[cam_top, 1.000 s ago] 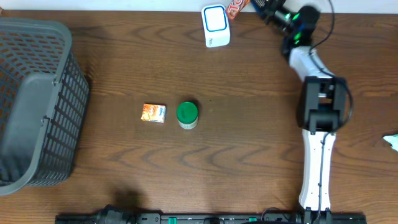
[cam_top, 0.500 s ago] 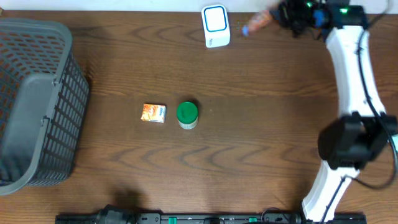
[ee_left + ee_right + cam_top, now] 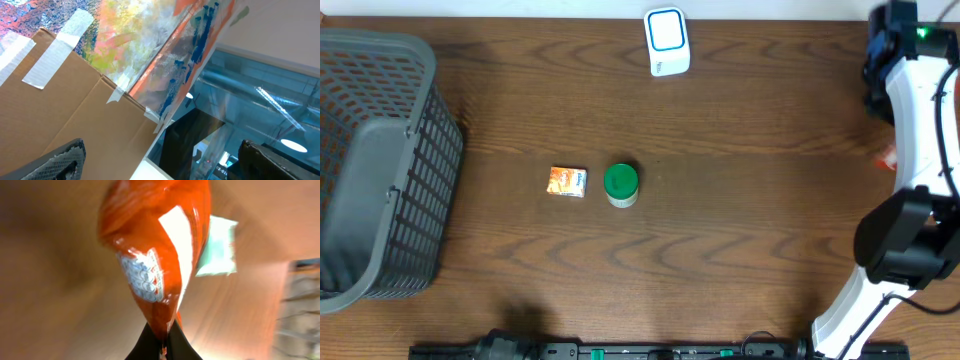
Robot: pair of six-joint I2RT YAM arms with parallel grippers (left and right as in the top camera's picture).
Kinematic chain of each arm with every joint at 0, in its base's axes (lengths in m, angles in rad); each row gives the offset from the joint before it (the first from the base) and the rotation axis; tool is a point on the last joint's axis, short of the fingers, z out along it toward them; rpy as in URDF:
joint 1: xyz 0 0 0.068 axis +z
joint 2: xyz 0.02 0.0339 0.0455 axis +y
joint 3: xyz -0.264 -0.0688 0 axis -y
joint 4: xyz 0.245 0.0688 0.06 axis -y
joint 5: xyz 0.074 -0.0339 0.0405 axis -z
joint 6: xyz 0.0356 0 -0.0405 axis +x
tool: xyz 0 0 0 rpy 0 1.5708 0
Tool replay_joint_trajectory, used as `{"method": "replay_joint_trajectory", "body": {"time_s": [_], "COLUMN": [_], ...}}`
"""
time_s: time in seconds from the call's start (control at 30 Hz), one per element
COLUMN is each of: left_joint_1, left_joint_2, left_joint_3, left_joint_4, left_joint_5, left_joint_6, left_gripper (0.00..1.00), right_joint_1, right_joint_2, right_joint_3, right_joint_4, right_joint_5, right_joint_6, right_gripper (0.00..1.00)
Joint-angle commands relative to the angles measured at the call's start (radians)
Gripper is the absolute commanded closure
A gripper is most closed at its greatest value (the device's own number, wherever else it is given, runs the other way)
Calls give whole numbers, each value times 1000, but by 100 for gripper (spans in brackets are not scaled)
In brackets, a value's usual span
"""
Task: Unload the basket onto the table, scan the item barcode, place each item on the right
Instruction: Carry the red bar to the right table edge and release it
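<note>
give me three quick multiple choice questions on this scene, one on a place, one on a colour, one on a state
1. In the overhead view, the green-lidded jar sits: A left of the small orange box; B on top of it; C just right of it.
2. The packet in the right end effector is: A orange-red; B blue; C green.
3. The left end effector is: A shut on a box; B open and empty; C shut, empty.
Answers: C, the jar stands at the box's right side; A, the right wrist view shows orange-red film; B, its fingers stand wide apart, nothing between.
</note>
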Motion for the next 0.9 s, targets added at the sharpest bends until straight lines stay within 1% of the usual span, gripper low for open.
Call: {"method": "replay_joint_trajectory", "body": {"time_s": [0.0, 0.07, 0.13, 0.27, 0.33, 0.37, 0.4, 0.43, 0.47, 0.53, 0.57, 0.6, 0.67, 0.73, 0.83, 0.87], "left_joint_1": [0, 0, 0, 0, 0, 0, 0, 0, 0, 0, 0, 0, 0, 0, 0, 0], "left_joint_2": [-8, -8, -8, -8, -8, -8, -8, -8, -8, -8, -8, -8, -8, -8, -8, -8], "left_joint_3": [0, 0, 0, 0, 0, 0, 0, 0, 0, 0, 0, 0, 0, 0, 0, 0], "left_joint_4": [4, 4, 4, 4, 4, 4, 4, 4, 4, 4, 4, 4, 4, 4, 4, 4], "left_joint_5": [-6, -6, -6, -6, -6, -6, -6, -6, -6, -6, -6, -6, -6, -6, -6, -6], "left_joint_6": [18, 18, 18, 18, 18, 18, 18, 18, 18, 18, 18, 18, 18, 18, 18, 18], "left_gripper": [2, 2, 2, 2, 2, 2, 2, 2, 2, 2, 2, 2, 2, 2, 2, 2], "right_joint_1": [-68, -110, -150, -213, -233, -237, -237, -235, -230, -216, -209, -200, -180, -162, -130, -119], "right_joint_2": [43, 60, 76, 103, 104, 103, 100, 96, 89, 74, 67, 59, 50, 50, 50, 50], "right_joint_3": [-130, -226, -311, -450, -478, -475, -462, -436, -405, -321, -281, -227, -114, -14, 68, 72], "right_joint_4": [87, 214, 314, 450, 485, 485, 480, 463, 436, 380, 358, 335, 283, 199, 110, 101], "right_joint_5": [230, 223, 171, 122, 109, 110, 110, 108, 93, 14, -46, -145, -450, -786, -1236, -1346], "right_joint_6": [-142, -267, -320, -342, -341, -341, -342, -347, -354, -356, -368, -393, -456, -489, -491, -491], "right_gripper": [99, 99, 99, 99, 93, 88, 65, 26, 1, 1, 1, 1, 1, 1, 1, 1]}}
